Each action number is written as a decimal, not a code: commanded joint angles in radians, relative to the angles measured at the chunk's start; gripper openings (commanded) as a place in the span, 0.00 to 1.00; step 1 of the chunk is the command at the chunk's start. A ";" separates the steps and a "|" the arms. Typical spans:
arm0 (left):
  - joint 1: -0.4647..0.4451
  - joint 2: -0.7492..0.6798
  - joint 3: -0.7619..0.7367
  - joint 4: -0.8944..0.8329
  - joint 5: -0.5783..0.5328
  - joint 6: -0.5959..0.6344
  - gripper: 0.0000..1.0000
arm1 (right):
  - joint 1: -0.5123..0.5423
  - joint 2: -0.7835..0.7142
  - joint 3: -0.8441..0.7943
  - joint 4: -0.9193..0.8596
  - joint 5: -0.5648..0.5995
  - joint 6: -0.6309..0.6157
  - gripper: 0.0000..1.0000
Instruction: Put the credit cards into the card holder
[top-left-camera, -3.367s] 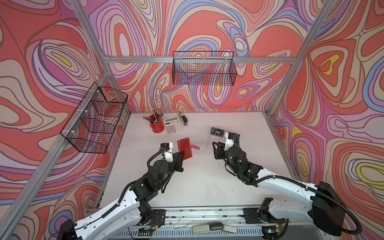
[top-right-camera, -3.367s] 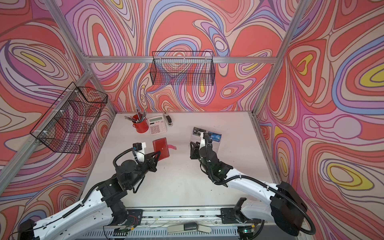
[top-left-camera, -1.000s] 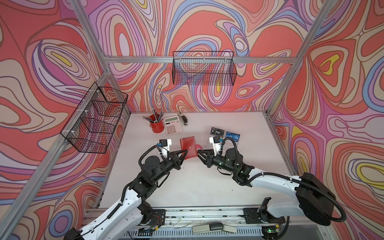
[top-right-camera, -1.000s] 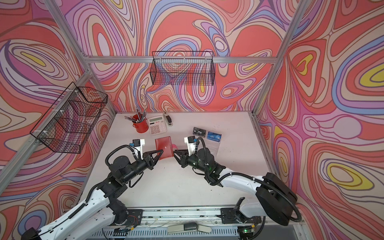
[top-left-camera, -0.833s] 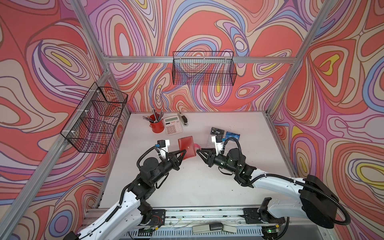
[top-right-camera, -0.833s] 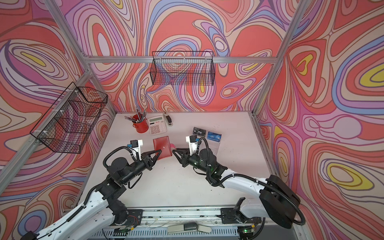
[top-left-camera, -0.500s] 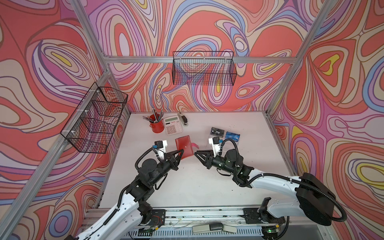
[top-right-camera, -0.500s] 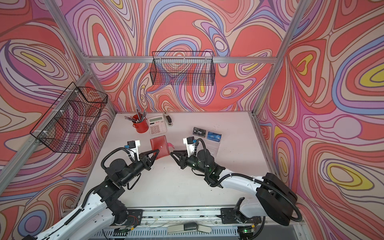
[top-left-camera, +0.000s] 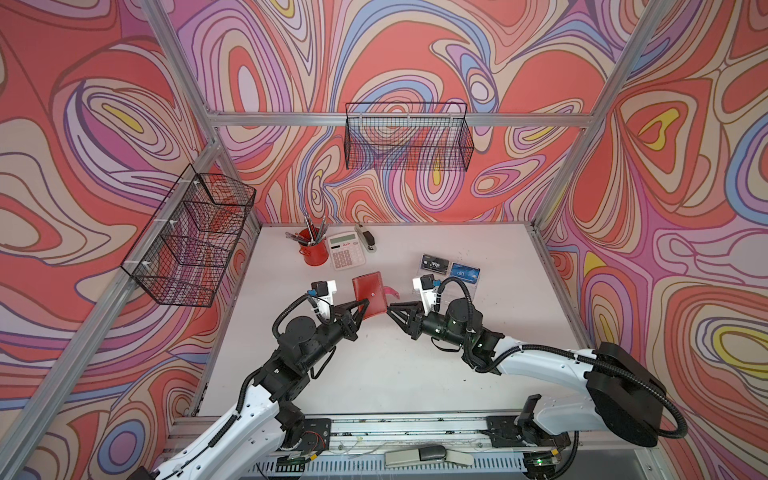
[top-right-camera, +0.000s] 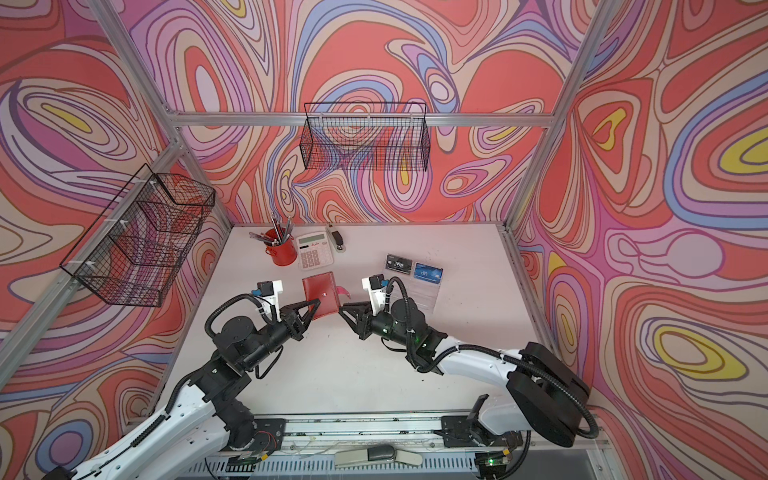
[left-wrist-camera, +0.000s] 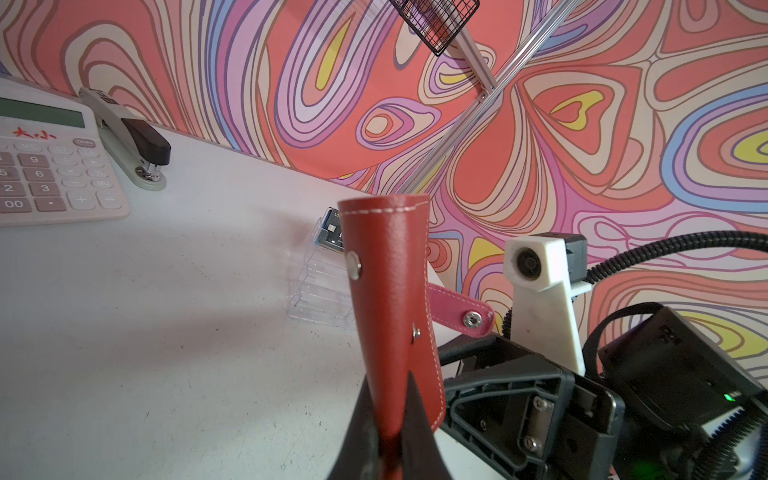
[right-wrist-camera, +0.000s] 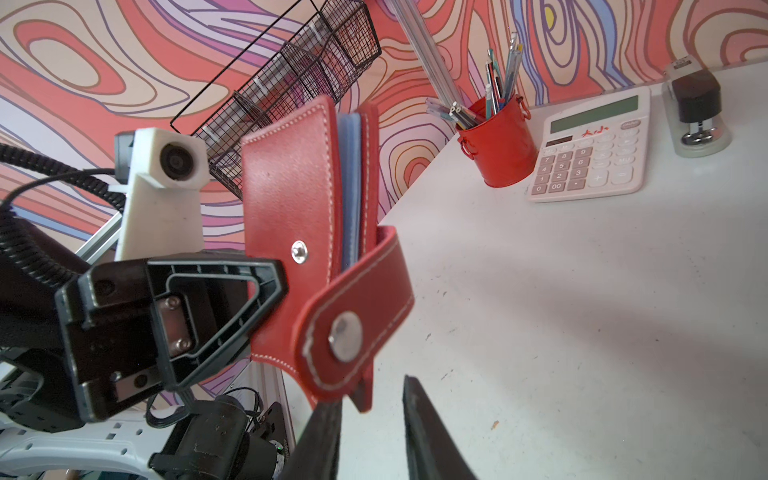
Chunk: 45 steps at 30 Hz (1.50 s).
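Left gripper (top-left-camera: 365, 306) clamps the red card holder's (top-left-camera: 367, 286) lower edge; right gripper (top-left-camera: 390, 311), slightly parted and empty, sits just beside it.

Left claw (top-left-camera: 366, 304) tight, right claw (top-left-camera: 389, 311) ajar

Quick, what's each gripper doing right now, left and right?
Left gripper: closed, holding the red card holder.
Right gripper: open, jaws apart at the end of the holder's snap strap, gripping nothing.
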 joint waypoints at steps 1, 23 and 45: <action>0.004 0.007 0.001 0.043 0.027 0.009 0.00 | 0.004 -0.014 0.013 0.033 -0.037 -0.002 0.30; 0.004 0.048 -0.006 0.126 0.115 -0.004 0.00 | 0.003 -0.026 -0.004 0.063 -0.048 0.004 0.50; 0.004 0.075 0.065 -0.090 -0.034 0.009 0.70 | 0.005 -0.070 0.057 -0.149 0.150 -0.067 0.00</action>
